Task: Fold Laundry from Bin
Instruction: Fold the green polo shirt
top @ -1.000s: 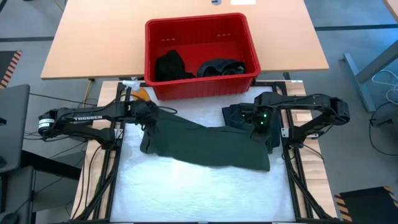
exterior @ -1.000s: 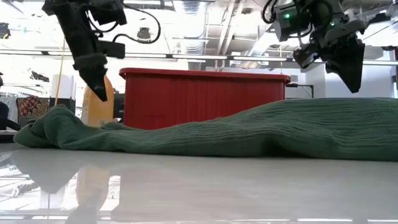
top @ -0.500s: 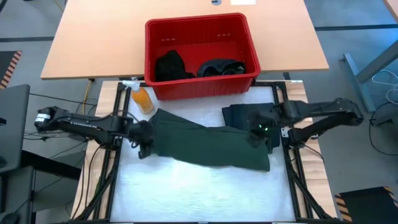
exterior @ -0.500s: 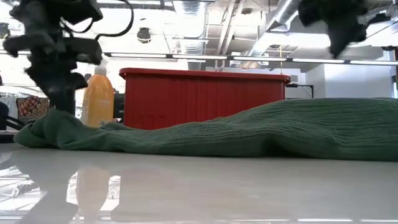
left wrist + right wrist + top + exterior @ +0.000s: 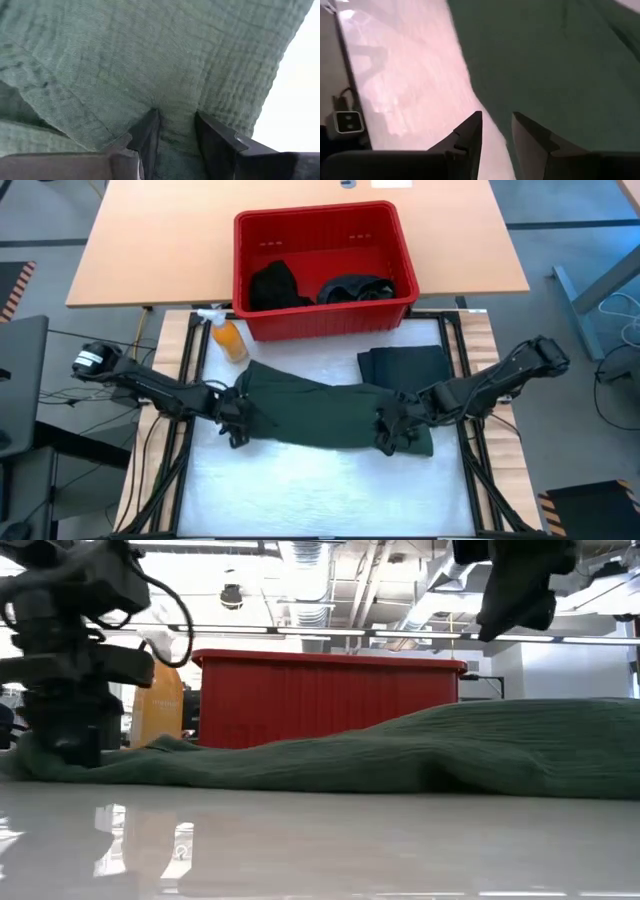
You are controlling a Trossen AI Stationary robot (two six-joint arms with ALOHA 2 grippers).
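1. In the high view I see the dark olive-green piece [image 5: 335, 415] spread across the middle of the frame on the white table [image 5: 320, 490], its long side running left to right.
2. My left pincer [image 5: 236, 430] is down at the left end of that green piece. In the left wrist view its fingers [image 5: 146, 135] press into the crinkled cloth with a fold bunched between them, so it grips the green piece at a narrow gap.
3. My right pincer [image 5: 388, 436] is at the lower right part of the green piece in the high view. In the right wrist view its fingers [image 5: 470, 131] stand narrowly apart just above the cloth's edge, where green meets the pale table; I cannot tell whether they hold anything.
4. The red bin [image 5: 322, 232] sits at upper centre, with black garments [image 5: 275, 285] lying inside it.
5. A folded dark cloth [image 5: 405, 365] lies right of centre, between the bin and the right arm.
6. An orange spray bottle [image 5: 227, 335] stands just left of the bin's lower corner.
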